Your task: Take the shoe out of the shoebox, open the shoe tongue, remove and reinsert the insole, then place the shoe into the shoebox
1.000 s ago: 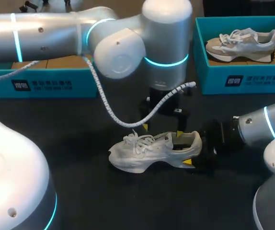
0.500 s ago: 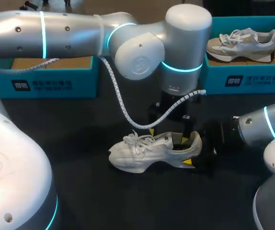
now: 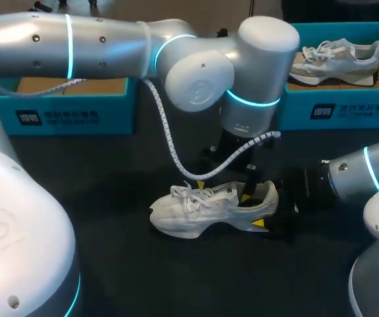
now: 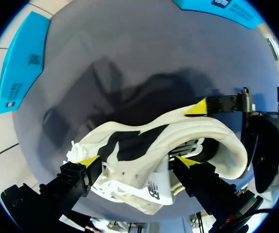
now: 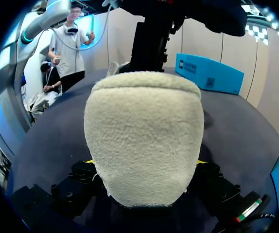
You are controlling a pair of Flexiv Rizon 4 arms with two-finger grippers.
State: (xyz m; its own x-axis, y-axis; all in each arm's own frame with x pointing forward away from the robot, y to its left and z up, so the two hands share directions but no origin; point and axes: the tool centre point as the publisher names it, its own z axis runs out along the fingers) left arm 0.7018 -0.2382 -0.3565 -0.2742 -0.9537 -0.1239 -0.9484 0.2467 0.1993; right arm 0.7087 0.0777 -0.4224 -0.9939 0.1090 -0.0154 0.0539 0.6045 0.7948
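right claw (image 5: 144, 164) pinches the white shoe (image 5: 142, 126) at the heel, a finger on each side. my left claw (image 4: 137, 161) is spread above it, one tip in the opening, the other by the laces (image 3: 189, 195). shoe sits on the table (image 3: 110, 264). beyond the left claw, two teal shoeboxes (image 3: 57, 115).

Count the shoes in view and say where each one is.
2. A white sneaker lies on the table; a beige sneaker sits in the right-hand teal shoebox. The left arm hides part of the left-hand shoebox, so another may be inside.
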